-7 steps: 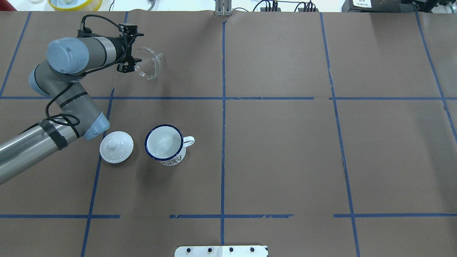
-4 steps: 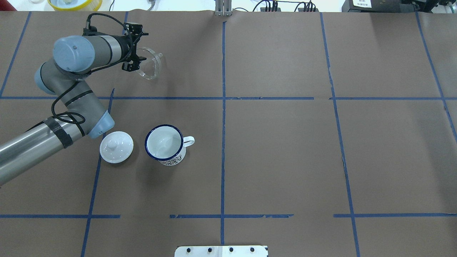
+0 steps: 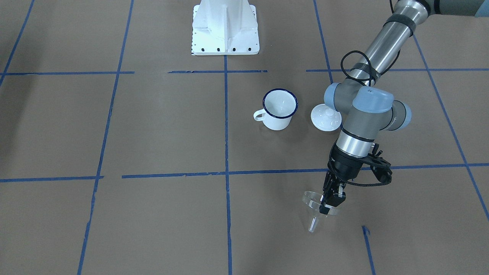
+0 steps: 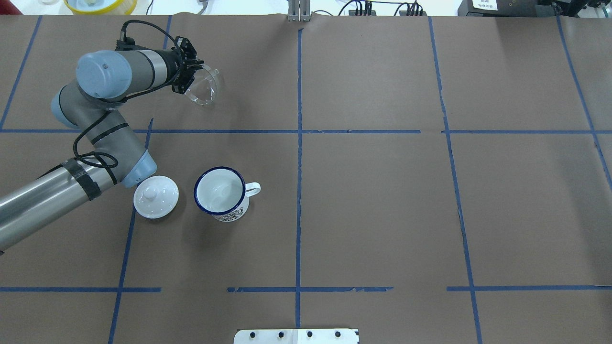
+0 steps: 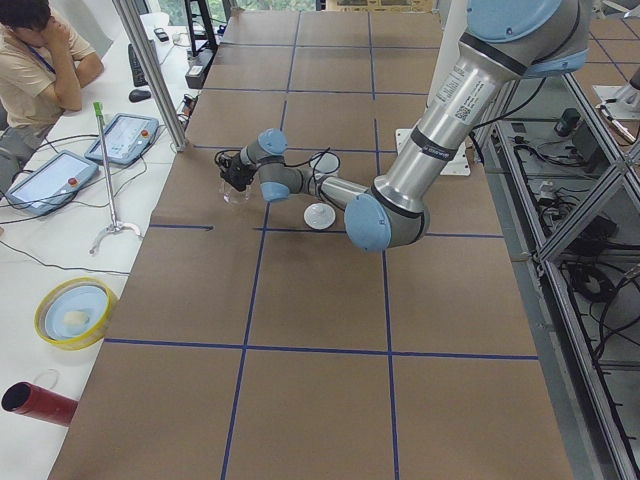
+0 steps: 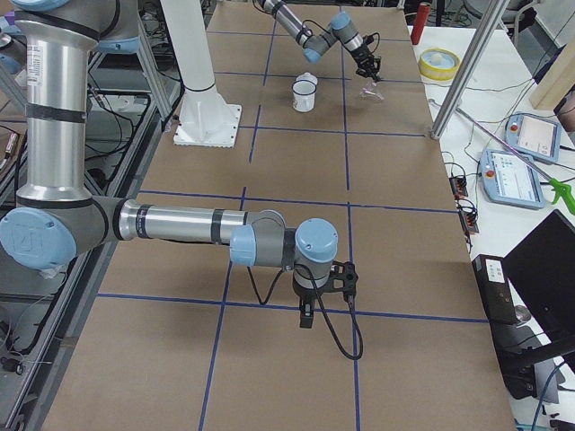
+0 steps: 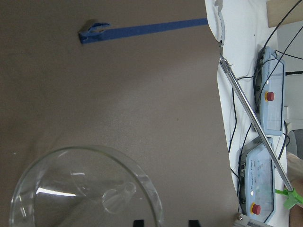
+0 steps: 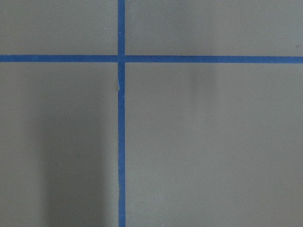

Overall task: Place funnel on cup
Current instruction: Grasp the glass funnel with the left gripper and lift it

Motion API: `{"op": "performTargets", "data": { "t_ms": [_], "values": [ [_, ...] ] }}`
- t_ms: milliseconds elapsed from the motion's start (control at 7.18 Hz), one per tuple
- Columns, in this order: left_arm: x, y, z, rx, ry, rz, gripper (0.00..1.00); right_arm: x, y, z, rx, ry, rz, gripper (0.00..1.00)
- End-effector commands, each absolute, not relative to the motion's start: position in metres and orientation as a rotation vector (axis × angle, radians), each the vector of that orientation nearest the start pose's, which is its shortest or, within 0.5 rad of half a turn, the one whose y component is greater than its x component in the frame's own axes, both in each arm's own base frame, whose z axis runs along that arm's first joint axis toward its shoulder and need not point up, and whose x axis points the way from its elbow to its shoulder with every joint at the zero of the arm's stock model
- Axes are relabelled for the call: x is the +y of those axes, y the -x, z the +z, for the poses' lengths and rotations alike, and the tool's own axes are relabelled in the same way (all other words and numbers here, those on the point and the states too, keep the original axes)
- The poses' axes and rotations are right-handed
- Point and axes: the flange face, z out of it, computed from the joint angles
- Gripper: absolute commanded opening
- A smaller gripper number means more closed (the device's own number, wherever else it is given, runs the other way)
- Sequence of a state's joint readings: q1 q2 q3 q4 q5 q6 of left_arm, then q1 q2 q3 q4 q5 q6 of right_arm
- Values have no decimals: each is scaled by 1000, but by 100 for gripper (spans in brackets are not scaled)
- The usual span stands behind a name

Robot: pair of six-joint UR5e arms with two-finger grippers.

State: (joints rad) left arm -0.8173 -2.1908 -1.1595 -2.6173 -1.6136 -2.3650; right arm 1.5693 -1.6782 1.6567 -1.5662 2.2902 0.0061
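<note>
The clear plastic funnel (image 4: pixel 204 87) lies tilted on its side at the far left of the table, spout pointing away from me. It also shows in the front view (image 3: pixel 317 210) and the left wrist view (image 7: pixel 85 189). My left gripper (image 4: pixel 190 79) is at its rim, also seen in the front view (image 3: pixel 330 200). In the wrist view its two fingertips (image 7: pixel 138 222) stand apart with the rim between them. The white mug with a blue rim (image 4: pixel 220 193) stands upright and empty, well nearer me than the funnel. My right gripper (image 6: pixel 306 321) hangs over bare paper; it is open.
A white knobbed lid (image 4: pixel 156 197) lies just left of the mug, close to my left arm's elbow. The table's far edge, with cables and teach pendants (image 7: pixel 267 99) beyond it, runs close behind the funnel. Blue tape lines (image 4: pixel 299 143) cross the brown paper.
My left wrist has turned and the gripper has moved a little right onto the funnel's rim. The funnel has shifted slightly right. Mug and lid have not moved.
</note>
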Motion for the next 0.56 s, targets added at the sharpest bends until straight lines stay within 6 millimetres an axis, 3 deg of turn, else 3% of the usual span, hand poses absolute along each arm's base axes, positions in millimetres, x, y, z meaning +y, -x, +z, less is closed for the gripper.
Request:
{"op": "performTargets", "data": {
  "t_ms": [0,139,418],
  "values": [
    [-638,-420,351,1405,27,-1346,0,-445,-67,670,-719,19,10,100],
    [-629,-406,318,1464,21,-1317,0,-445,-67,670,-719,19,10,100],
    [-611,-377,252,1374,38,-1293,0,-445,-67,670,-719,19,10,100]
  ]
}}
